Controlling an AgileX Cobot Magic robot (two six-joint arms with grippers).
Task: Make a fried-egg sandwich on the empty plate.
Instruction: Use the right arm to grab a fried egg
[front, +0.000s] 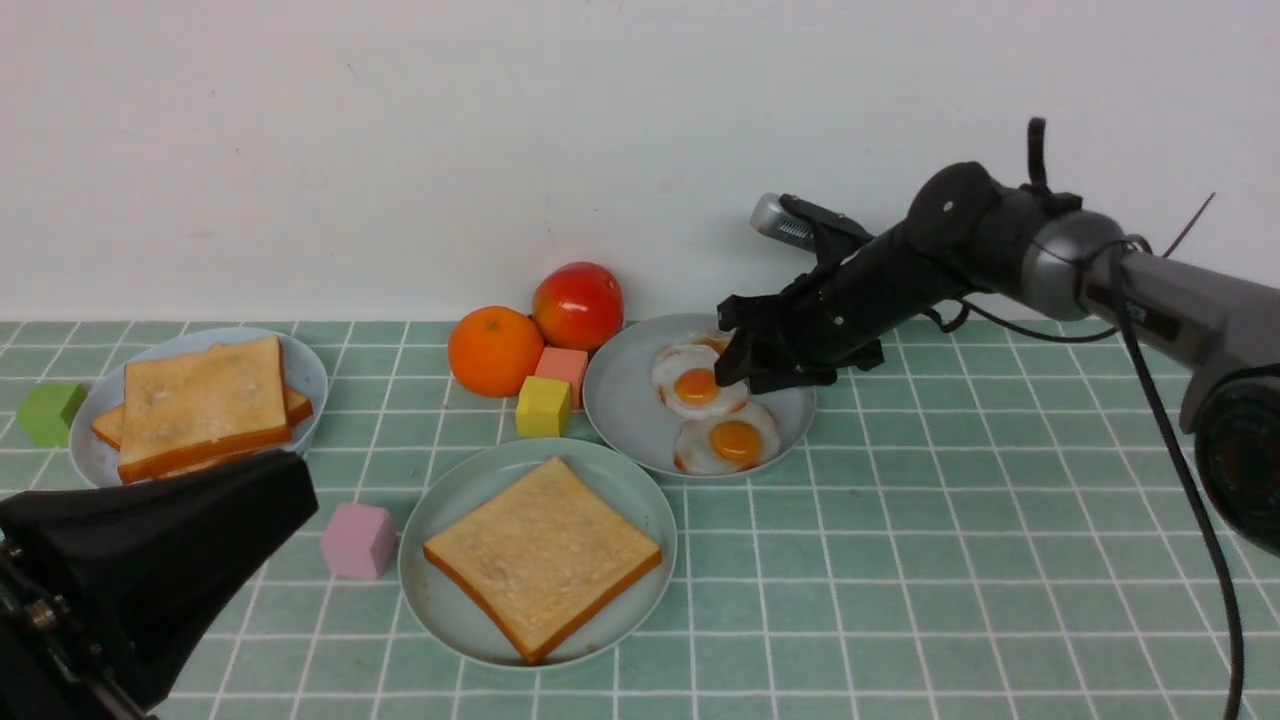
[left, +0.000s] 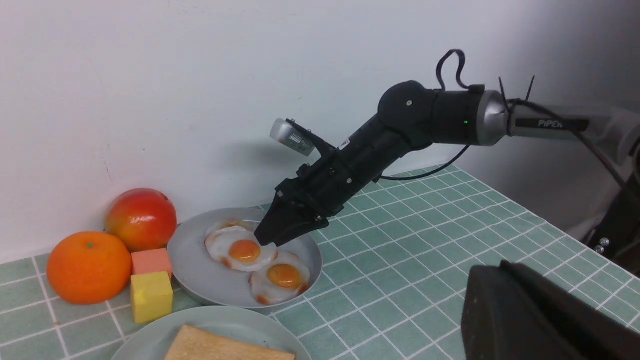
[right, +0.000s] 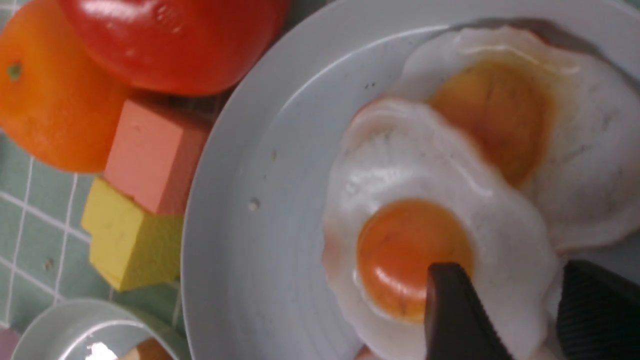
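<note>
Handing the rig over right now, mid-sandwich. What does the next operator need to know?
Left gripper: shut, raised at front left.
Right gripper: open, fingers either side of the edge of the top egg on the grey plate; no grip yet.
Mint plate: one toast lies on it. Spare toast stack on the blue plate, left.
Done: bottom slice placed.
Left: grip the egg, lay it on the toast, cap with a second slice.

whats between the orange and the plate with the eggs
Two cubes, a salmon-pink cube and a yellow cube nearer the camera, sit between the orange and the egg plate; the front view shows it.
</note>
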